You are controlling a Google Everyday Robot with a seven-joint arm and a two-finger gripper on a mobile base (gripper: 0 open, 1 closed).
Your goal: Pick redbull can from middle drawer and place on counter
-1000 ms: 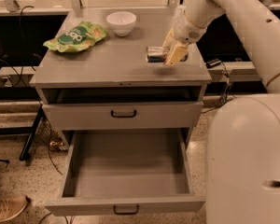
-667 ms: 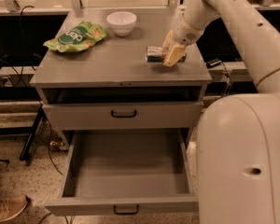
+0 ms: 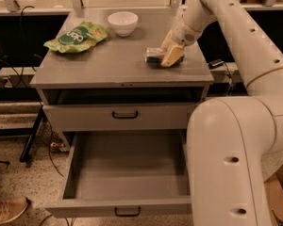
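The redbull can (image 3: 153, 55) lies on its side on the right part of the grey counter (image 3: 108, 62). My gripper (image 3: 170, 55) is down at the counter and open at the can's right end, with a tan finger (image 3: 173, 54) in front of it. The middle drawer (image 3: 127, 171) is pulled wide open below, and its flat grey tray holds nothing. Its black loop handle (image 3: 127, 212) shows at the front edge.
A green snack bag (image 3: 76, 36) and a white bowl (image 3: 122, 22) sit at the counter's back left. A shut drawer front with a black handle (image 3: 125, 114) is above the open drawer. My arm's large white body (image 3: 231, 159) fills the right foreground. Speckled floor lies to the left.
The gripper and can stay at the same spot on the counter. My arm's white body takes up slightly more of the right foreground.
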